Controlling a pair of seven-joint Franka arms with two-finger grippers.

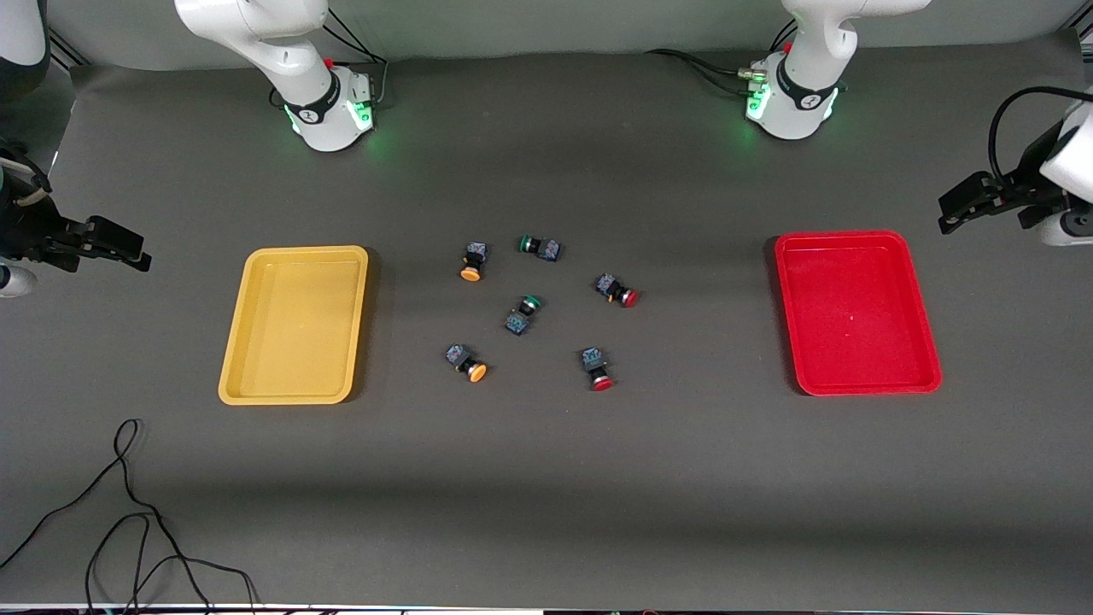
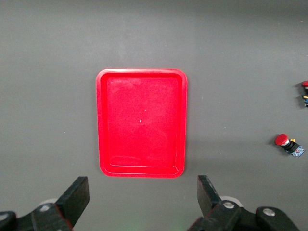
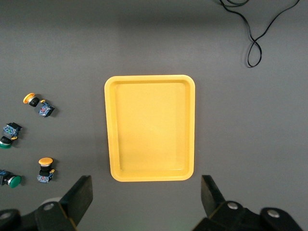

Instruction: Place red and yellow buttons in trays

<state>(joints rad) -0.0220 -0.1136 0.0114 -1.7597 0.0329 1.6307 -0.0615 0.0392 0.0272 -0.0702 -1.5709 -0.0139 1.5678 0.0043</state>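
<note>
Front view: six buttons lie on the table (image 1: 546, 478), midway between the yellow tray (image 1: 256, 342) and red tray (image 1: 926, 342): two yellow buttons (image 1: 470, 261), two red buttons (image 1: 616, 289), two green buttons (image 1: 538, 247).

Left wrist view: the left gripper (image 2: 143, 192), spread, hangs beside the empty red tray.

Right wrist view: the right gripper (image 3: 147, 192), spread, hangs beside the empty yellow tray.

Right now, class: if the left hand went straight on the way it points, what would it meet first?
Probably the bare table beside the red tray. The open left hand points down; the tray sits just ahead.
</note>
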